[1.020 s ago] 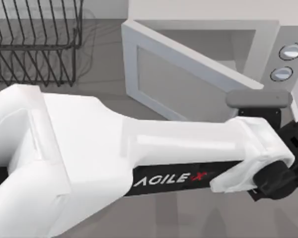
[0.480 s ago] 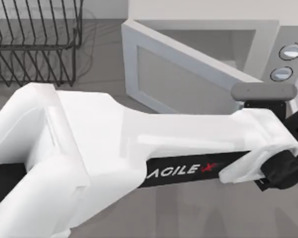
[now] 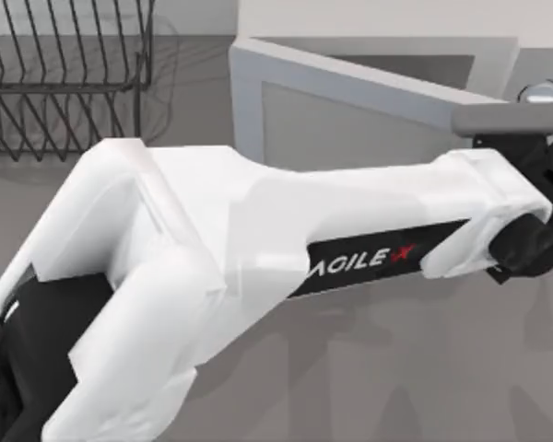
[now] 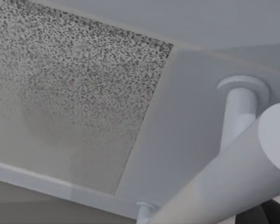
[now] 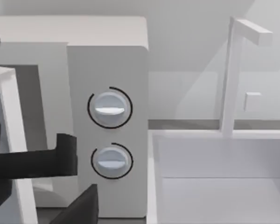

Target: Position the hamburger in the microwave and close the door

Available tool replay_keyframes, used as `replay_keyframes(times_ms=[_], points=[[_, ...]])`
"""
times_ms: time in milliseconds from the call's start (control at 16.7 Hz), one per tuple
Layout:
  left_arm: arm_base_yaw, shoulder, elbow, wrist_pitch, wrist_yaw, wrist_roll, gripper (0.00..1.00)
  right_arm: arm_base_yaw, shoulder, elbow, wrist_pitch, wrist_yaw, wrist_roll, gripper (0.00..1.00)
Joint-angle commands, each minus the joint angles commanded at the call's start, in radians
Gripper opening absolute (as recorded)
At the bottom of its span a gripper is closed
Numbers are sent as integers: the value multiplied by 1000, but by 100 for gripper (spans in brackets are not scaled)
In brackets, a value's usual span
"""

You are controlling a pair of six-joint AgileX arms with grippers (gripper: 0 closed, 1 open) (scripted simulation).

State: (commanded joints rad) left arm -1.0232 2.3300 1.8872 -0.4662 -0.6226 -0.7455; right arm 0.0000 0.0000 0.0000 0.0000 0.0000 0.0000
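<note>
The microwave stands at the back right of the table, its two round dials on the side panel. Its door is swung most of the way toward the cavity, the grey bar handle near the dial panel. My left arm reaches across the table, and my left gripper is right in front of the door's handle end. The left wrist view looks close at the door's speckled window and pale handle bar. The hamburger is hidden.
A black wire rack stands at the back left of the table. To the right of the microwave lies a white basin with a thin white upright post. My left arm's bulk covers the middle of the table.
The door has swung further toward the microwave and hides more of the cavity. My left arm has moved toward the back and right, staying at the door's handle end.
</note>
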Motion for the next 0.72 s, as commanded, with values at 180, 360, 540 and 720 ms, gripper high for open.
replay_keyframes(times_ms=[180,360,540,720], points=[[-75,-12,1,38,37,-31,0,0,0,0,0,0,0,100],[-63,9,39,31,44,-21,0,0,0,0,0,0,0,100],[-28,72,149,10,66,9,0,0,0,0,0,0,0,100],[18,155,285,-22,98,48,0,0,0,0,0,0,0,100]])
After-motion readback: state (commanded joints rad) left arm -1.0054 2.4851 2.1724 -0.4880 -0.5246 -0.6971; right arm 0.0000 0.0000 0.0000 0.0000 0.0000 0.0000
